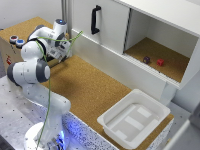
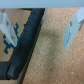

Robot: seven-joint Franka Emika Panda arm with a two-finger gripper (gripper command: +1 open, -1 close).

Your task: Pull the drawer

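Note:
In the wrist view a black bar handle is fixed to a wooden drawer front with blue marks, next to the cork surface. My gripper is open, with one pale finger on the drawer-front side and the other over the cork, so the handle lies between them without touching. In the exterior view the gripper is beside a wooden box at the exterior view's left. The arm hides the handle there.
A white cabinet door with a black handle stands behind. Its open compartment holds a dark object and a red one. A white tray sits on the cork top. Two buttons sit on the wooden box.

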